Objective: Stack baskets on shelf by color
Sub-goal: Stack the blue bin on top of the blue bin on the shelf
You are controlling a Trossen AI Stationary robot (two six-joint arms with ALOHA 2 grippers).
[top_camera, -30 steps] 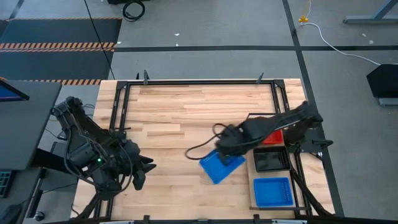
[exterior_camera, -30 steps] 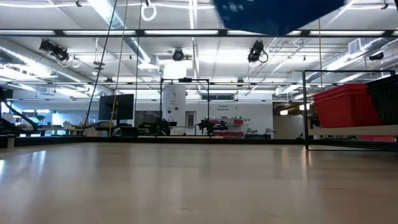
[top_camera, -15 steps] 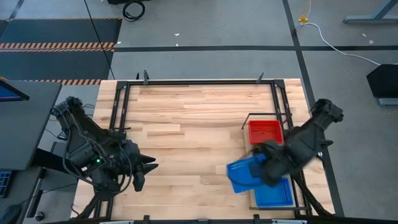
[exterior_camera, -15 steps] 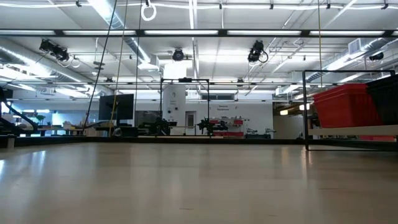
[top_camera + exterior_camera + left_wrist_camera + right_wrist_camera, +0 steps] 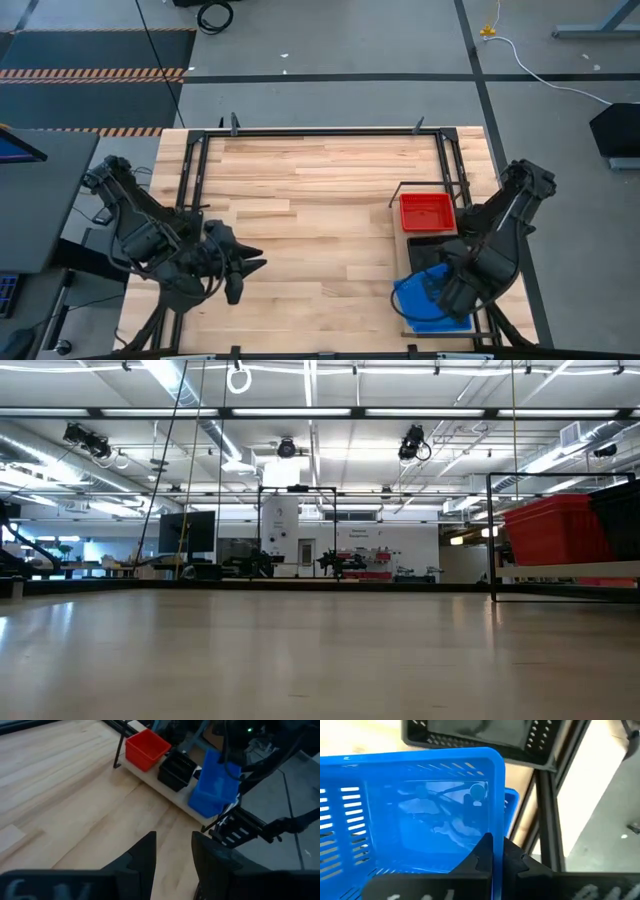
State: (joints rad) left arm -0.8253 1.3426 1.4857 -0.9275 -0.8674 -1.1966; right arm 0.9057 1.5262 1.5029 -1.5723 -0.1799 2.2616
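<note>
The shelf [image 5: 404, 322] runs along the table's right edge. On it stand red baskets [image 5: 427, 211] at the far end, black baskets [image 5: 424, 251] in the middle and a blue basket [image 5: 452, 322] at the near end. My right gripper [image 5: 441, 287] is shut on another blue basket [image 5: 415, 296] over the shelf's near end. That basket shows tilted in the left wrist view [image 5: 215, 784]. My left gripper [image 5: 243, 269] is open and empty over the table's near left part. The low view shows the red baskets [image 5: 555, 530] on the shelf [image 5: 570, 570]. My right gripper holds the blue basket by one side wall near a corner [image 5: 493, 836], one finger inside the basket and one outside. The basket is tilted over the blue basket [image 5: 512, 801] on the shelf. Whether the two touch, I cannot tell.
A black wire frame [image 5: 420, 186] rises at the shelf's far end beside the red baskets. A black rail frame [image 5: 300, 131] runs around the tabletop. Bare planks [image 5: 320, 220] lie between the two arms.
My right gripper has carried the blue basket from the table's middle toward the right and near edges, to above the blue basket at the shelf's near end. The basket has left the low view. My left gripper has moved a little toward the table's right.
</note>
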